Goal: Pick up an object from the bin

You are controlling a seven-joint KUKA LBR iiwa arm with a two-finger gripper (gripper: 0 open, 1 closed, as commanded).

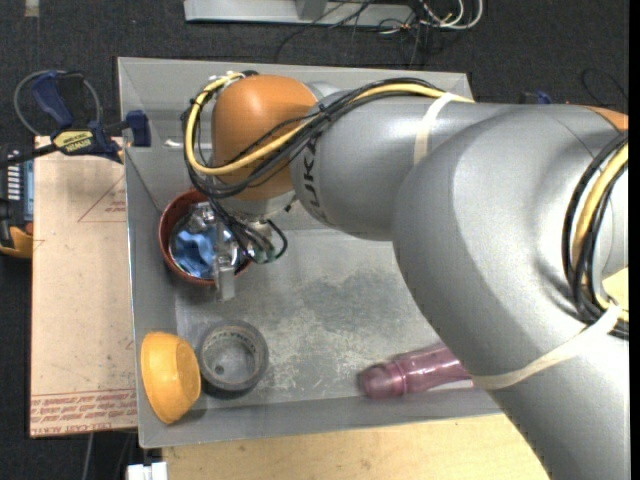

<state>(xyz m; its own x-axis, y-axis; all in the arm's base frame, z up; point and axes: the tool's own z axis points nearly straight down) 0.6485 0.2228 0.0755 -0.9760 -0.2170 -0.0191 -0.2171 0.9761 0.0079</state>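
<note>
Over the red bowl (170,246) the gripper (224,256) is held, state not discernible; the bowl may be tipped if clipped.

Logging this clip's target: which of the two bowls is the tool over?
The dark red bowl at the left of the bin, holding something blue. The orange bowl lies tipped in the front-left corner, away from the tool.
</note>
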